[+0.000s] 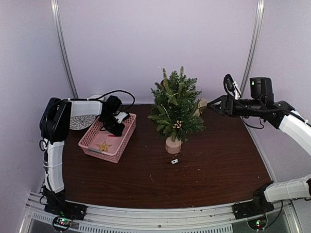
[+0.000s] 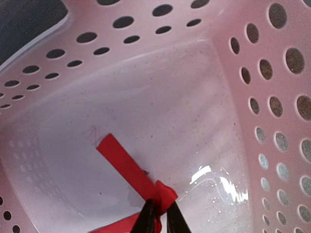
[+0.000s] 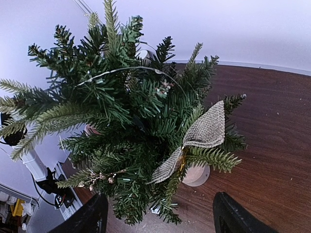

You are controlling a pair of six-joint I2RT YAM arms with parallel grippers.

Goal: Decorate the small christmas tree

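Left jaws pinch a red ribbon [image 2: 124, 162] in the basket [image 2: 170, 97]; right jaws gape empty, tree [image 3: 136, 116] just ahead. Next: lift ribbon.

The small christmas tree [image 1: 175, 104] is dark green in its needles, with paler yellow-green tips, over a pale wooden stump [image 1: 173, 144]. A burlap bow [image 3: 204, 131] on it is tan with a coarse woven grid, and a small cluster [image 1: 178, 124] low in the branches is dull gold. The table [image 1: 218, 165] is dark reddish-brown with fine wood grain. Near its far left corner the basket [image 1: 124, 140] is pink, its walls dotted with rows of round holes and its floor plain. In it a star [image 1: 103, 145] is gold and a ribbon [image 2: 124, 165] bright red. The left gripper [image 2: 158, 216] has black fingertips.
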